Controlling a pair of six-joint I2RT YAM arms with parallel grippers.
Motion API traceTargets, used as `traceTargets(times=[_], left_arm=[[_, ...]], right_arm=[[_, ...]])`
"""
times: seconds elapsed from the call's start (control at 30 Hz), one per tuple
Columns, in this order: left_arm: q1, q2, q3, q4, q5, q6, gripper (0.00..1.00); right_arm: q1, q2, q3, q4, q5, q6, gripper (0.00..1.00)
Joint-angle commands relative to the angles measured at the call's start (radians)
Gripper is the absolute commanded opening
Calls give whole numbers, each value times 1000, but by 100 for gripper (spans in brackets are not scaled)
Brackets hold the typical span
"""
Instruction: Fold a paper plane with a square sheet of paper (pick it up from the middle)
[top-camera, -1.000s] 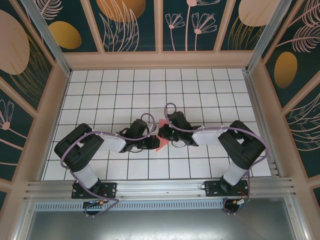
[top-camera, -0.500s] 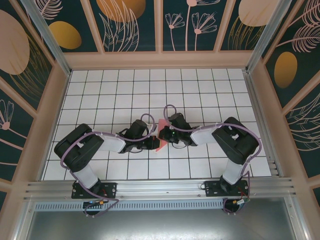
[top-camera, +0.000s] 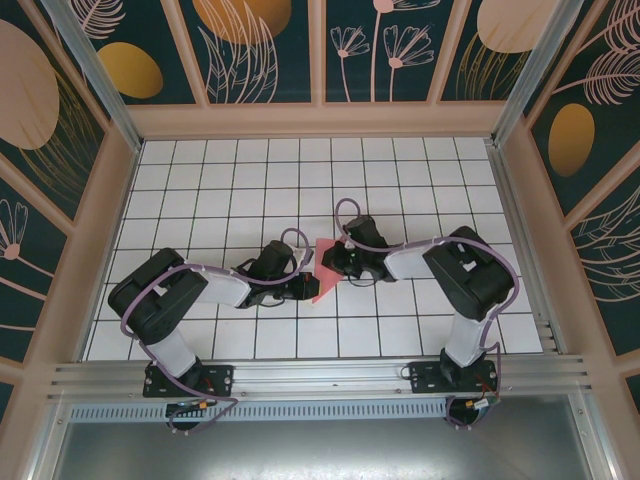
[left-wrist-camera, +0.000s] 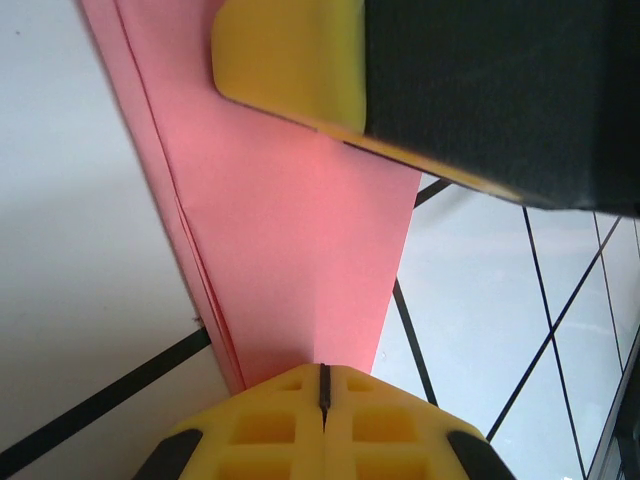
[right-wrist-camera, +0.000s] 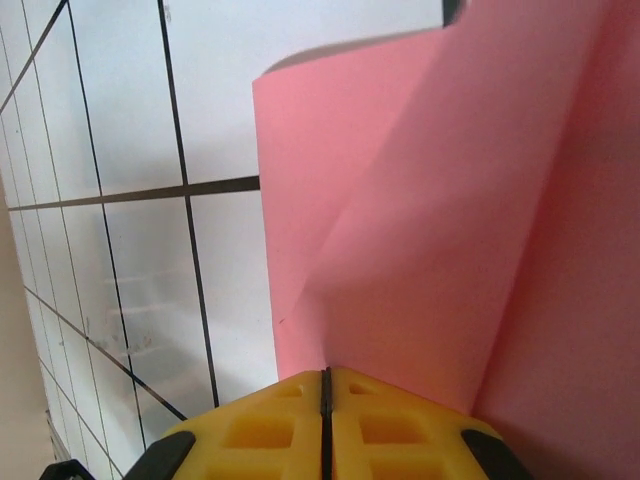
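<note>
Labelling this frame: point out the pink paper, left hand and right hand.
pink paper (top-camera: 323, 268): top external view, middle of its visible face.
left hand (left-wrist-camera: 323, 375): left wrist view, seam between its closed yellow fingertips.
right hand (right-wrist-camera: 325, 378): right wrist view, seam between its closed yellow fingertips.

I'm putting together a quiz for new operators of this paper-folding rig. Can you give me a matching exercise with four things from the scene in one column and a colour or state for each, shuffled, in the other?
Things:
1. left tool
2. right tool
3. sheet of paper
4. table

Descriptions:
A. white, with dark grid lines
B. pink, creased, gripped by both tools
C. shut on the paper's lower left part in the top view
D. shut on the paper's upper right part in the top view

Pairs: 1-C, 2-D, 3-B, 4-A
</note>
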Motion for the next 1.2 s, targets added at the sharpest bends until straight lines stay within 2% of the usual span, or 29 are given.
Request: traceTargets(times=[0.0, 0.33, 0.57, 0.73, 0.93, 1.03, 1.17], left_arm=[[4, 65, -79, -255, -111, 37, 0], [3, 63, -83, -256, -106, 43, 0], [4, 42, -79, -263, -112, 34, 0], [4, -130, -78, -291, -152, -7, 0], [3, -365, -17, -348, -187, -36, 1], [3, -398, 14, -335, -138, -40, 7], [4, -338, 40, -275, -10, -71, 10]], right_arm=[[-68, 50, 27, -27, 135, -62, 12], [-143, 87, 75, -50, 116, -94, 13], [-145, 89, 88, -57, 83, -92, 13], [-112, 73, 42, -27, 74, -53, 14], [-14, -3, -25, -1, 125, 29, 13], [27, -34, -46, -3, 156, 91, 13], [96, -48, -83, 16, 201, 206, 14]])
